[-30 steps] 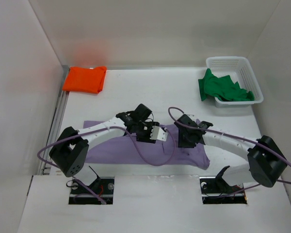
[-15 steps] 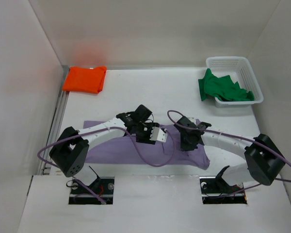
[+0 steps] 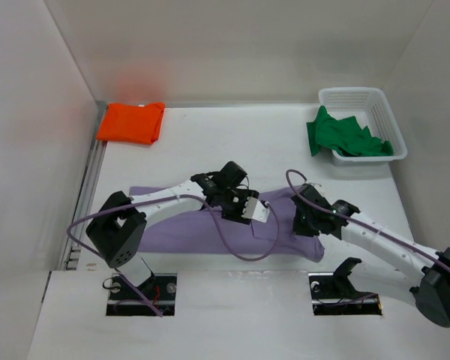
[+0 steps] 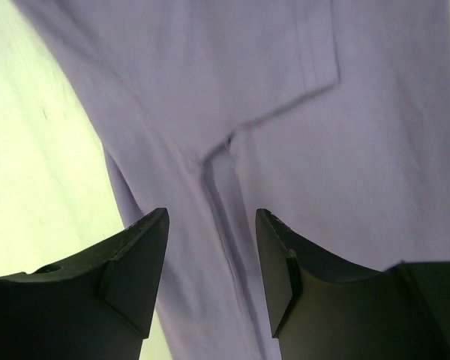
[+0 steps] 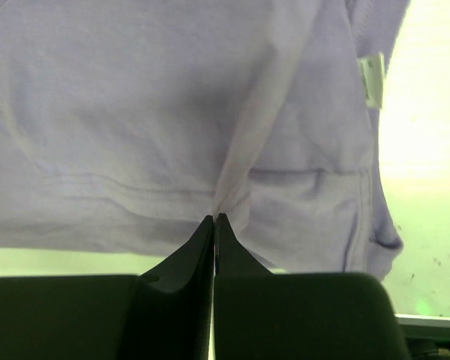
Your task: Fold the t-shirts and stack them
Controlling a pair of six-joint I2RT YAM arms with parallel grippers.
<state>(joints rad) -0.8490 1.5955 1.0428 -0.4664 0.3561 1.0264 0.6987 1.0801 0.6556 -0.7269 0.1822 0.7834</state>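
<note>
Lavender t-shirt (image 3: 180, 229): it lies spread on the bench (image 3: 232, 142), in the middle, close to the near edge. It is mostly flat, and its right end is bunched.
Left end effector (image 3: 259, 214): it is released, with the two fingers (image 4: 135, 270) standing apart. It hangs just above the middle part of the lavender t-shirt.
Cloth under the left end effector (image 4: 211, 225): in the left wrist view a seam and a folded edge of the lavender cloth run between the two fingertips. I cannot tell if the tips touch the cloth.
Right end effector (image 3: 304, 221): it is clenched on the lavender t-shirt, over the right end of it.
Cloth at the right end effector (image 5: 214, 219): a thin ridge of lavender cloth goes up into the closed tips, and the cloth around it is wrinkled.
Orange t-shirt (image 3: 131, 122): it is folded into a flat rectangle at the far left corner of the bench, well apart from both arms.
Green t-shirt (image 3: 345, 137): it is crumpled, partly inside the basket (image 3: 352, 94) and partly hanging over its left wall.
Basket: white plastic lattice, at the far right corner of the bench.
</note>
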